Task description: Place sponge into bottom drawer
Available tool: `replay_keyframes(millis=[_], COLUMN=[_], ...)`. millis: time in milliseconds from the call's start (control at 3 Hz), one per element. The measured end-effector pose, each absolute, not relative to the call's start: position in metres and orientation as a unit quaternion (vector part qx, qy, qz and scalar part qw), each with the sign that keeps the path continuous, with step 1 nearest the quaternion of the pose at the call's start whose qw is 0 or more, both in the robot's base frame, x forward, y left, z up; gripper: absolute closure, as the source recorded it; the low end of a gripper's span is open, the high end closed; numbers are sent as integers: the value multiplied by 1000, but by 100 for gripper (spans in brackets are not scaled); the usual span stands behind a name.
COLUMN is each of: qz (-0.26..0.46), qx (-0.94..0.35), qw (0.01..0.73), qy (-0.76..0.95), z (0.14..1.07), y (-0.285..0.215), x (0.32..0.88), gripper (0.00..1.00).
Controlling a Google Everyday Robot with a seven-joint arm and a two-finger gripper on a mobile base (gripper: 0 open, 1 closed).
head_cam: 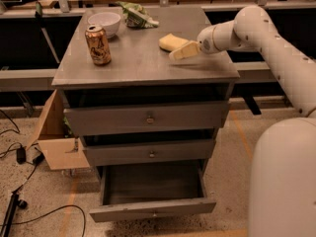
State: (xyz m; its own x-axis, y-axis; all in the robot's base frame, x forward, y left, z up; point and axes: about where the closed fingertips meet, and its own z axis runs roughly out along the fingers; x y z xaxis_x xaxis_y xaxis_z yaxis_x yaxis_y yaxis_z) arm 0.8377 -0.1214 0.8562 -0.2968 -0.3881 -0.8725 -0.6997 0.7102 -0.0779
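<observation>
The sponge (172, 41), a pale yellow foam block, lies on the grey cabinet top (143, 63) towards its back right. My gripper (181, 52) reaches in from the right on a white arm, its pale yellow wedge finger just in front of and to the right of the sponge, close to it or touching it. The bottom drawer (153, 209) is pulled open, and what shows of its inside is bare. The two drawers above it are partly open.
A brown drink can (98, 44) stands at the top's left. A white bowl (104, 21) and a green bag (137, 15) sit at the back. A cardboard box (57, 137) and cables (19, 154) lie left of the cabinet. My white base (284, 181) stands at the right.
</observation>
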Motion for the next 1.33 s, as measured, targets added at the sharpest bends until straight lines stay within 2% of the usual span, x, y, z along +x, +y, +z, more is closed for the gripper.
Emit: replay_keyframes(millis=[333,1333], qz=[176,182], qx=[-359,-365], qw=[469,463], qy=[788,787], z=[842,833], y=[-102,-94], x=[844,845], gripper=[18,87])
